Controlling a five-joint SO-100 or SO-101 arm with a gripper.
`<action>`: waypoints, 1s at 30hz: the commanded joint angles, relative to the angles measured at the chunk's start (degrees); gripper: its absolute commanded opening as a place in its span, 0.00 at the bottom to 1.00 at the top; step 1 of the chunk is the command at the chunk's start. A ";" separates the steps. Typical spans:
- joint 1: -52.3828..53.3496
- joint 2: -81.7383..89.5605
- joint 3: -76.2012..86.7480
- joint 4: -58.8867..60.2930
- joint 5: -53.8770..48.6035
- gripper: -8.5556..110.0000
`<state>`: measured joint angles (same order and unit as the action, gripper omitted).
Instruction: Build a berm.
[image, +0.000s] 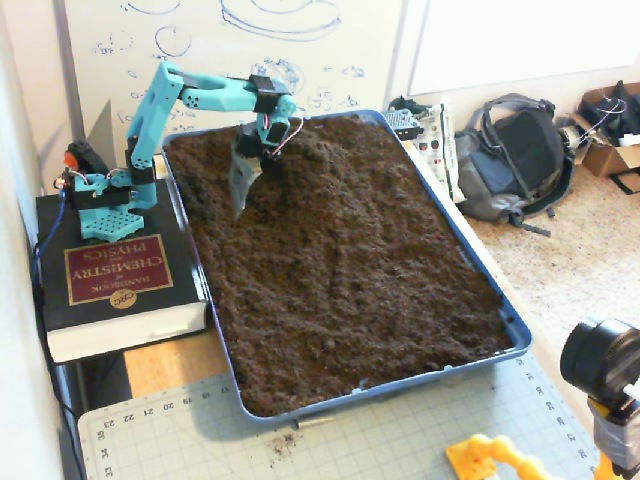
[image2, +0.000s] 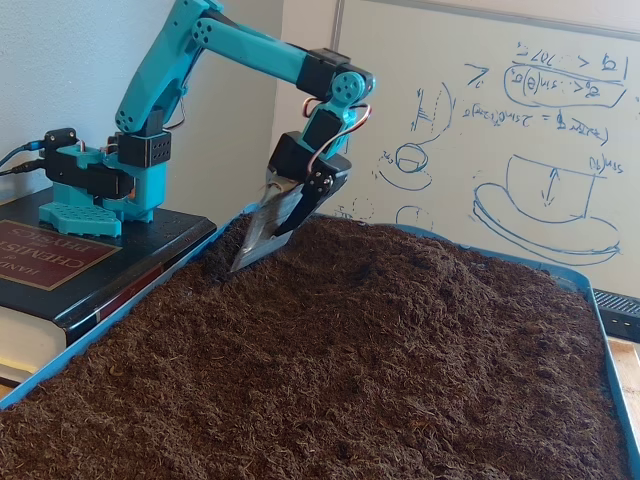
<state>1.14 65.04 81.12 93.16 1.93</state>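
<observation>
A blue tray (image: 478, 285) (image2: 110, 315) is filled with loose dark brown soil. Toward its far end a low rounded mound, the berm (image: 305, 160) (image2: 405, 270), rises a little above the flatter soil. The teal arm's gripper (image: 240, 190) (image2: 252, 250) hangs tilted just above the soil, left of the mound in both fixed views and near the tray's left rim. Its grey blade-like finger and dark finger lie together, shut, with nothing between them. A darker hollow (image: 225, 185) lies beside the mound under the gripper.
The arm's base (image: 100, 195) (image2: 95, 185) stands on a thick black book (image: 110, 285) (image2: 60, 265) left of the tray. A whiteboard (image2: 520, 120) is behind. A backpack (image: 515, 160), a cutting mat (image: 330, 440), a yellow object (image: 490, 458) and a camera (image: 605, 365) surround the tray.
</observation>
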 joint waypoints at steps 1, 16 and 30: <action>1.76 7.03 2.02 -4.39 -0.70 0.07; 9.14 7.29 16.61 -17.58 -14.24 0.07; 18.46 4.48 20.30 -28.13 -19.95 0.07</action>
<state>18.46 66.53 101.87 69.61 -16.35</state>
